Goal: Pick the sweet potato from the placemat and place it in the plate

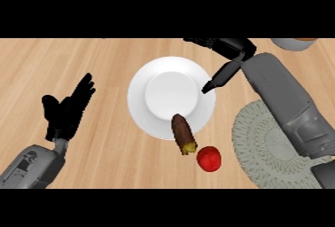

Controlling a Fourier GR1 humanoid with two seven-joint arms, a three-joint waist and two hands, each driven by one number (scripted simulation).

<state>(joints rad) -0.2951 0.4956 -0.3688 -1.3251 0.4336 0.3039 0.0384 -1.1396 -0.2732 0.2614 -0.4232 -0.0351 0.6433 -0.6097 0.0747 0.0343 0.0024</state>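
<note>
The black left hand [67, 111] is resting at the left of the head view, fingers straight and raised, holding nothing.

The round white plate [140, 91] is lying at the centre of the light wooden counter [104, 62]. The brown, elongated sweet potato [181, 131] is lying across the plate's lower rim. Its upper end is sitting on the plate, and its lower, yellowish end is projecting past the rim over the wood. Its long axis is running from upper left to lower right, nearly vertical in the view. A small red round fruit [209, 158] is sitting just beside that lower end.

The black right hand [229, 49] is hovering over the plate's upper right rim, fingers relaxed and spread, gripping nothing. The sweet potato is lying below and slightly left of this hand, with the plate's right side between them.

The right forearm is crossing the grey woven round placemat [256, 148], which is carrying no sweet potato.

Judgement: the right hand is nearer. A further move would need to bring the sweet potato fully inside the rim.
</note>
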